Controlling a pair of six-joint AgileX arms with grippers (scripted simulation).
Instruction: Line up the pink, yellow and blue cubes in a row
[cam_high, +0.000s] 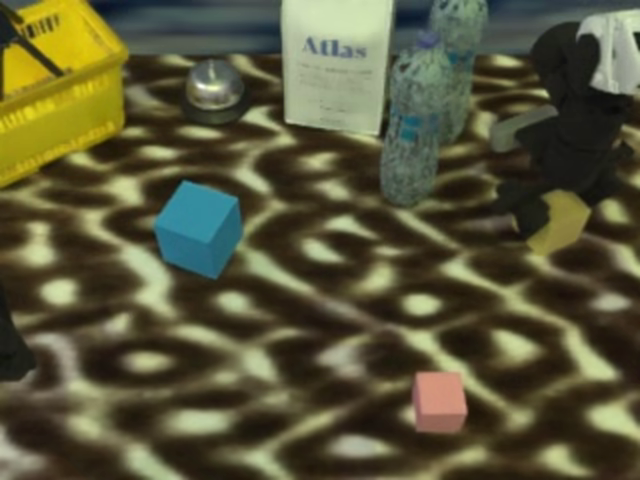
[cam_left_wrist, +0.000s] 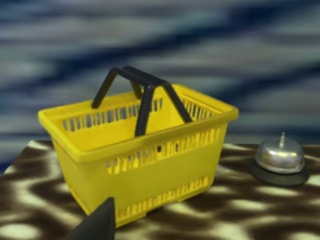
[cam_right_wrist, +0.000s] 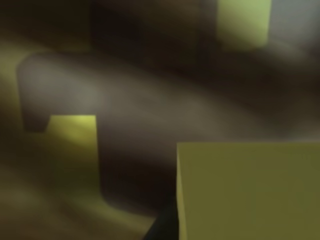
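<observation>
The teal-blue cube (cam_high: 198, 228) rests on the patterned table (cam_high: 320, 300), left of centre. Near the front edge, right of centre, sits the small salmon-pink cube (cam_high: 440, 401). At the right stands the mustard-yellow cube (cam_high: 562, 224), partly covered by my right gripper (cam_high: 540, 205), which is down right at it. The right wrist view is dim, and the yellow cube (cam_right_wrist: 250, 190) fills its corner very close up. My left gripper (cam_high: 10, 345) is parked at the table's left edge, well away from the cubes, and one dark fingertip (cam_left_wrist: 97, 225) shows with nothing held.
A big yellow basket (cam_high: 55, 85) with black handles takes up the back left corner. Along the back stand a silver bell (cam_high: 213, 88), a white "Atlas" bag (cam_high: 335, 62) and two water bottles (cam_high: 412, 125) (cam_high: 458, 40). The bottles stand close to the right arm.
</observation>
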